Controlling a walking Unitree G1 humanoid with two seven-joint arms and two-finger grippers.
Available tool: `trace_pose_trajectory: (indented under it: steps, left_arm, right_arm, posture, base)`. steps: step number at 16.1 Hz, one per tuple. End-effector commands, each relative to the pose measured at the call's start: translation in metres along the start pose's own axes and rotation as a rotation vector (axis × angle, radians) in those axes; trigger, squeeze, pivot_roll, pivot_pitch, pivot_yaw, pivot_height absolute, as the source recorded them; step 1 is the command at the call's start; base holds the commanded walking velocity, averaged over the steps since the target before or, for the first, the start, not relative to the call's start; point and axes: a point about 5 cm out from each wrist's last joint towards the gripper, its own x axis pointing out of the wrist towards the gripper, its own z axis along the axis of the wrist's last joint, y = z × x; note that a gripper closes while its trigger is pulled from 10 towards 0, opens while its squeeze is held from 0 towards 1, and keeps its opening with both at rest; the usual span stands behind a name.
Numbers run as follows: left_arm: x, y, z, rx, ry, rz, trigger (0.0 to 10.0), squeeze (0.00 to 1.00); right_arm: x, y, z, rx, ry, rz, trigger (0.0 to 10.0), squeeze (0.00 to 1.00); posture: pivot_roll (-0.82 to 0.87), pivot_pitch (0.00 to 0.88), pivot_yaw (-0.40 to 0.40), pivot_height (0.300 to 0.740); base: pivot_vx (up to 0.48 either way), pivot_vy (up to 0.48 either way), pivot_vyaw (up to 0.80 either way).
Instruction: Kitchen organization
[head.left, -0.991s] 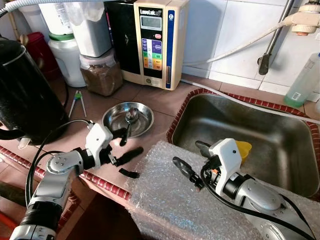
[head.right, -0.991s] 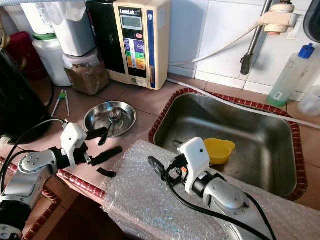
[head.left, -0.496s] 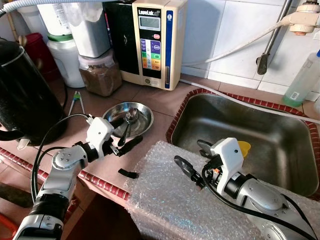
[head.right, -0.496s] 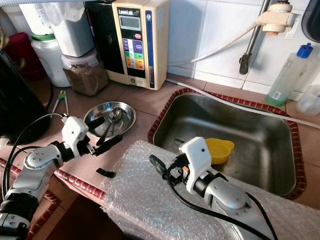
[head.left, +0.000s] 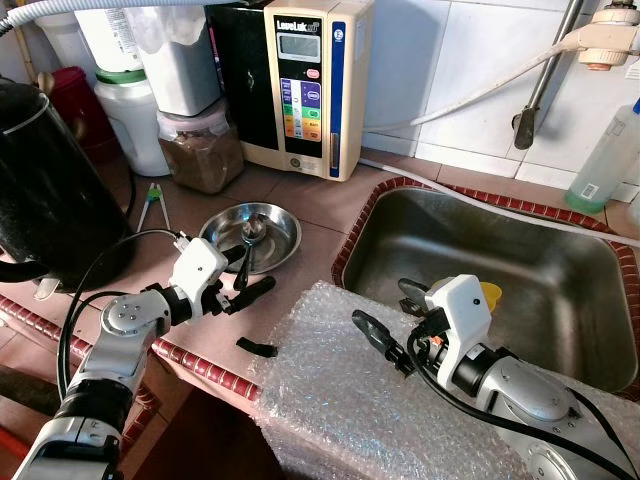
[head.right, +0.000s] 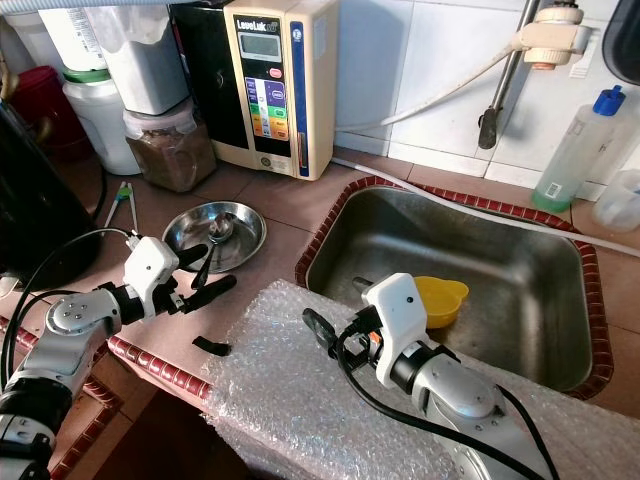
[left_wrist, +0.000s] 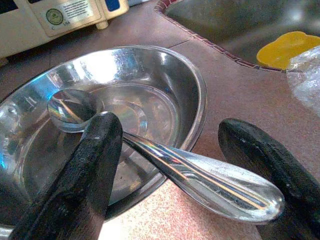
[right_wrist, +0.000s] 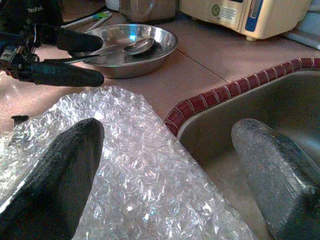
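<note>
The tidying looks barely begun: the spoon (left_wrist: 165, 167) lies with its bowl in the steel dish (head.left: 283, 236) and its handle over the dish rim, toward the counter's front edge. The left gripper (head.left: 244, 277) is spread wide, its fingers either side of that handle, grasping nothing. The right gripper (head.left: 385, 318) hovers released over the bubble wrap (head.left: 330, 400) at the sink's (head.left: 560, 255) front rim.

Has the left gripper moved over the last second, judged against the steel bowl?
Yes. The left gripper has moved forward to the steel bowl, straddling the spoon handle.
</note>
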Motion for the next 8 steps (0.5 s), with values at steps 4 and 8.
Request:
trace_pose_trajectory:
  steps: [4, 8]
  left_arm:
    - [0.006, 0.010, 0.008, -0.005, 0.008, 0.039, 0.0, 0.00]
    - [0.014, 0.015, 0.011, -0.058, 0.025, 0.062, 0.0, 0.00]
  right_arm:
    - [-0.004, -0.004, 0.005, -0.015, -0.011, -0.026, 10.0, 0.00]
    - [-0.004, -0.006, 0.005, -0.019, -0.012, -0.031, 10.0, 0.00]
  posture:
    - [-0.04, 0.039, 0.075, 0.740]
    - [-0.04, 0.033, 0.075, 0.740]
  base:
    - [0.000, 0.000, 0.00]
    - [0.000, 0.000, 0.00]
